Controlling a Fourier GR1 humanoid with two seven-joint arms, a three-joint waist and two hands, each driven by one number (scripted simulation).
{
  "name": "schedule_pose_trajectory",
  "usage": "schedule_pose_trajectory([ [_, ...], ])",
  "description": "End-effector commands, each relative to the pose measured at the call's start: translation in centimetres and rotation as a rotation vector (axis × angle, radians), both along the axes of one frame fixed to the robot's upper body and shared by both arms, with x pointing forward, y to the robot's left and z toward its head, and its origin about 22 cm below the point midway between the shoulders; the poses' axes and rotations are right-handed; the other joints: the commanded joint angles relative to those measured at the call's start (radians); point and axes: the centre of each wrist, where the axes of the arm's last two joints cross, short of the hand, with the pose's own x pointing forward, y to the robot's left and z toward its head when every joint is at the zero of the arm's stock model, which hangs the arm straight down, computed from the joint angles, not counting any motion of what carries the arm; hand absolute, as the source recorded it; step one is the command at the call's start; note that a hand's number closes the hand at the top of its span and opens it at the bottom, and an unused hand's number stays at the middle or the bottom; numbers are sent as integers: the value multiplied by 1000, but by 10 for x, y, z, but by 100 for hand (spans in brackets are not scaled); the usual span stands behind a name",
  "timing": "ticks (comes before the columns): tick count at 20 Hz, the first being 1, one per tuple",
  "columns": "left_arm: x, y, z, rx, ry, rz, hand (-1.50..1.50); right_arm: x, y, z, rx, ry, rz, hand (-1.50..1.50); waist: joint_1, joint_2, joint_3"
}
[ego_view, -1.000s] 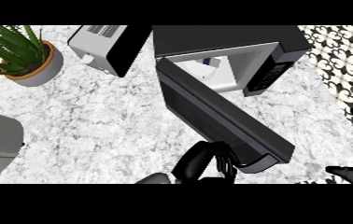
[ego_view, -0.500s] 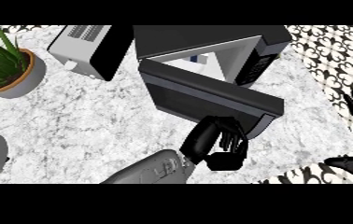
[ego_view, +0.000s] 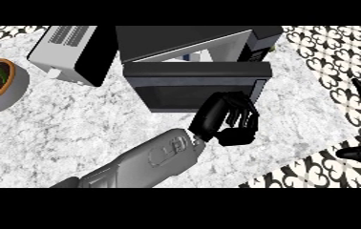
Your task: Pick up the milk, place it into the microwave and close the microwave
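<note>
Black against the marble counter [ego_view: 84, 123], my left hand [ego_view: 229, 118] presses curled, empty fingers on the microwave door's [ego_view: 197, 87] near face — milk [ego_view: 192, 57] just inside, beyond it — right hand [ego_view: 353, 151] far right.

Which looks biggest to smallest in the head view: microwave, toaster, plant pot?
1. Microwave, door nearly shut, left hand against it.
2. Toaster.
3. Plant pot, though the frame edge cuts it off, so its full size is unsure.
</note>
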Motion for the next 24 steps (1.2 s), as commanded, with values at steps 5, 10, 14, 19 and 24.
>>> schedule_pose_trajectory([
  [5,29,-8,33,-26,-32,66,150,17,9,22,34,-61,151,-150,-58,17,4],
  [10,41,-10,45,-28,-41,95,150,27,16,36,34,-78,201,-150,-77,32,6],
  [14,50,-10,52,-27,-42,127,150,33,25,43,51,-76,290,-150,-86,37,8],
  [19,58,-13,63,-40,-54,138,150,42,39,59,29,-69,394,-150,-104,43,7],
  [24,62,-13,67,-35,-67,144,150,50,53,85,-53,-99,523,150,-108,48,9],
])
